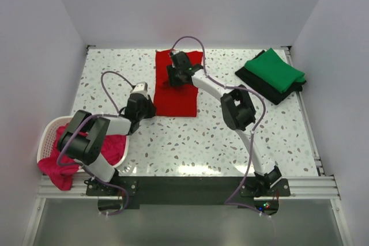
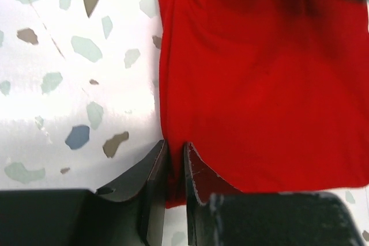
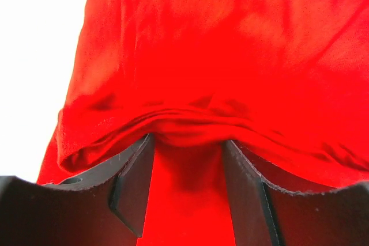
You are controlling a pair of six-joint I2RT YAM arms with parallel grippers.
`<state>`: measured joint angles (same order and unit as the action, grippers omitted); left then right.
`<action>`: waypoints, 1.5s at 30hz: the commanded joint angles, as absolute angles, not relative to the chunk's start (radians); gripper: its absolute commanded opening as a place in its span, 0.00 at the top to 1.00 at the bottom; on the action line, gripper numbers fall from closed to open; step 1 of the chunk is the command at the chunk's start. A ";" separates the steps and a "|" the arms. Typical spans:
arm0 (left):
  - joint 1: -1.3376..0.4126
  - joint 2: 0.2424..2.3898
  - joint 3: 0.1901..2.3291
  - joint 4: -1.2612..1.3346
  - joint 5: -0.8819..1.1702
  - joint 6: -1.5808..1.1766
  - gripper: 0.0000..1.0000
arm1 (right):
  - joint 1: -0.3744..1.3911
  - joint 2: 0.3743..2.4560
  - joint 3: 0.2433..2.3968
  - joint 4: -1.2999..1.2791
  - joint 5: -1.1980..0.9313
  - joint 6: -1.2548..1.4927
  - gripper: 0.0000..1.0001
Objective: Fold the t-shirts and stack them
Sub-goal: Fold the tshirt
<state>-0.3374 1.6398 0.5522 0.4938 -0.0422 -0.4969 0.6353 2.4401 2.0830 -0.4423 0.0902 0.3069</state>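
Your left pincer (image 2: 176, 149) sits at the near left corner of the red t-shirt (image 1: 176, 99), its jaws pressed almost together on the hem, which fills the slit between them. To its left there is only bare speckled tabletop (image 1: 190, 142).

Your right pincer (image 3: 187, 142) is over the far half of the same shirt, with its jaws spread. A rolled ridge of red cloth lies across the fingertips, and you cannot tell whether it is pinched.

The right arm's forearm crosses the shirt's right edge, to the right of its pincer.

Well off to the right of the right pincer, the green t-shirt (image 1: 275, 68) lies folded on the black t-shirt (image 1: 278, 95). Nearer to you than the left pincer, next to its arm, the white basket (image 1: 47, 136) holds the magenta t-shirt (image 1: 112, 148), which spills over the near rim.
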 commanded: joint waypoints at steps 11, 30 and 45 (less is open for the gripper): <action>-0.399 1.503 0.465 0.410 -0.064 -0.505 0.71 | 0.624 2.037 1.843 -0.359 0.186 0.270 0.41; -0.399 1.437 0.410 0.463 -0.005 -0.543 0.54 | 0.623 1.663 1.078 -0.204 0.063 0.413 0.47; -0.399 1.503 0.419 0.486 -0.005 -0.538 0.59 | 0.623 1.784 1.077 -0.175 0.002 0.436 0.50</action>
<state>-0.3943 1.4807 0.4126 0.4751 -0.0109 -0.5320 0.6273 1.7767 1.0710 -0.2127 0.0090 0.4240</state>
